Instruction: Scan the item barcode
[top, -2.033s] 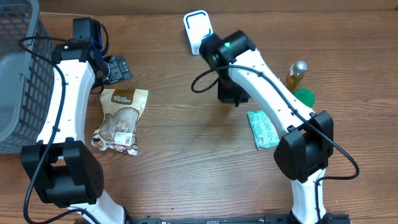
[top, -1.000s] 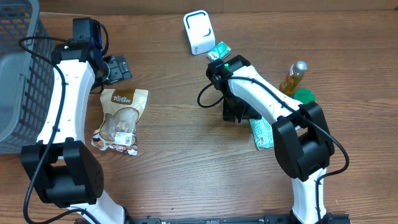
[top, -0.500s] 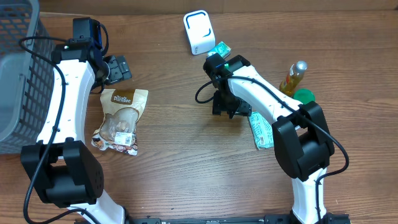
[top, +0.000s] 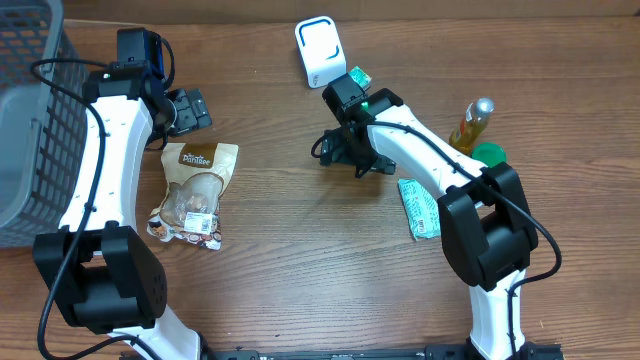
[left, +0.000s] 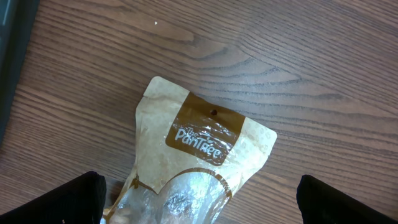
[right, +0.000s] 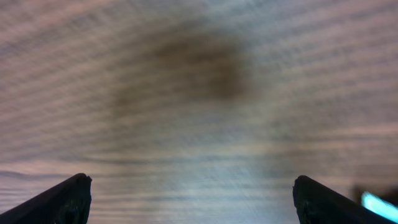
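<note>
A white barcode scanner with a blue rim (top: 320, 50) stands at the back of the table. A tan snack bag (top: 193, 195) with a clear window lies at the left, and in the left wrist view the bag (left: 205, 143) fills the middle. My left gripper (top: 188, 110) (left: 199, 205) hangs open just above the bag's top edge, nothing between its fingers. A green packet (top: 421, 208) lies flat at the right. My right gripper (top: 340, 152) (right: 189, 202) is open over bare wood, left of the packet and below the scanner, holding nothing.
A grey wire basket (top: 30, 120) takes up the far left. A yellowish bottle (top: 477, 122) and a round green lid (top: 490, 155) stand at the right. A small green box (top: 357, 78) lies beside the scanner.
My right gripper has moved left and down, away from the green packet, and its jaws have spread wider. The packet lies where it was. The left arm and snack bag have not moved.
</note>
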